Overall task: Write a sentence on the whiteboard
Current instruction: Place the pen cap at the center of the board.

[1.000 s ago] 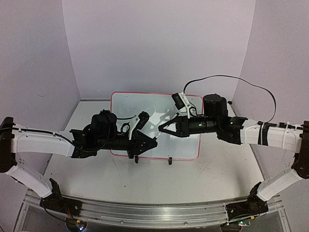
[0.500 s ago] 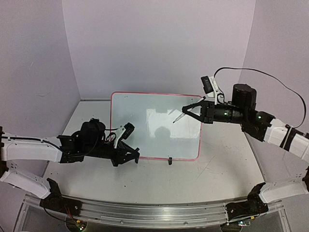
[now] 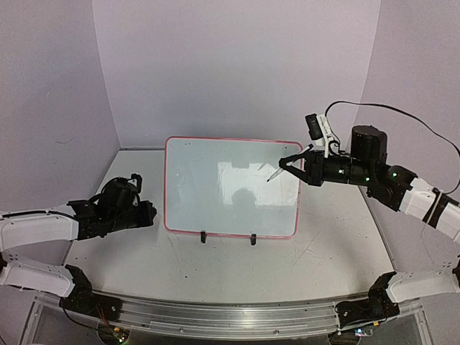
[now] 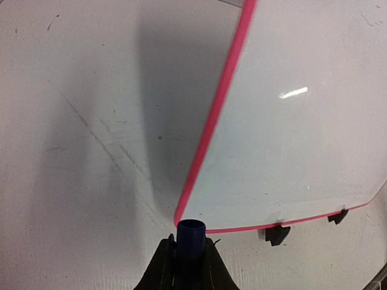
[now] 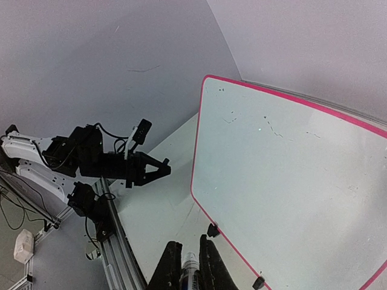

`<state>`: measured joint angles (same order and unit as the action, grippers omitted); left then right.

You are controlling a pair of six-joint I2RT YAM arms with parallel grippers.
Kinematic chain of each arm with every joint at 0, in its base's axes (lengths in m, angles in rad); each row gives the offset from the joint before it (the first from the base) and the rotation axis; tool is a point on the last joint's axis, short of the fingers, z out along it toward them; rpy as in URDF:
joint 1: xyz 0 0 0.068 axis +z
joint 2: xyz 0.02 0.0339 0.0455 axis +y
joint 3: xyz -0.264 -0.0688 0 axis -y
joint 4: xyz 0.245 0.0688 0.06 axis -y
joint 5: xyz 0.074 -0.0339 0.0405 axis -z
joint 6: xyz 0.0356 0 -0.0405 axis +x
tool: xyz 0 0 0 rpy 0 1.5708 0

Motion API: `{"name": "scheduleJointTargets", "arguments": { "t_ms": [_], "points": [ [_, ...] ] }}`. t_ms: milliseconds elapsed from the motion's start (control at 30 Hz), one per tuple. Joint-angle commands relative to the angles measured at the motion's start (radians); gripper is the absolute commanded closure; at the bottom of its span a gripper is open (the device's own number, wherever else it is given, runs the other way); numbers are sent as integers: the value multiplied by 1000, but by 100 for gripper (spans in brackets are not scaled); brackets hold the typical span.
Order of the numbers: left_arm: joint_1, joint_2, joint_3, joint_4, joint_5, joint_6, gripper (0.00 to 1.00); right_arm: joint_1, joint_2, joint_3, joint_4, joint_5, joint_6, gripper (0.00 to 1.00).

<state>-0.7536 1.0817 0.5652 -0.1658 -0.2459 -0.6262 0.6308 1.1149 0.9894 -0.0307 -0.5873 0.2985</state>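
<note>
Top external: red-pink-framed glossy white rectangular whiteboard point(image 3: 215, 198) stands centre-frame; right pincer point(image 3: 287, 165) grasps a slim white marker point(image 3: 274, 174) (left pincer point(image 4: 189, 243) clamps a blue cap point(image 4: 190, 229)).

Left gripper point(image 4: 190, 249): black fingers clamped on a dark blue cylindrical cap point(image 4: 190, 237). Just past it, corner of the glossy white, pink-framed whiteboard point(image 4: 290, 139); two black clip feet point(image 4: 273, 234) on the scuffed white table point(image 4: 91, 151).

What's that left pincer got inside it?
The left pincer is shut on a dark blue hollow tube, probably a marker cap, with its open end pointing outward. The pincer covers its lower part, so its full length cannot be seen.
</note>
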Motion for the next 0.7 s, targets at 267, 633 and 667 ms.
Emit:
{"name": "scheduleJointTargets", "arguments": {
  "t_ms": [267,633,667],
  "points": [
    [337,280,47,-67,214,-42,100,-1,-5,-22,13,7,-62,100],
    [362,469,121,-104,48,39,97,-2,-18,-53,56,0,-45,100],
    [361,472,121,-105,42,42,96,-1,-18,-54,58,0,-44,100]
  ]
}}
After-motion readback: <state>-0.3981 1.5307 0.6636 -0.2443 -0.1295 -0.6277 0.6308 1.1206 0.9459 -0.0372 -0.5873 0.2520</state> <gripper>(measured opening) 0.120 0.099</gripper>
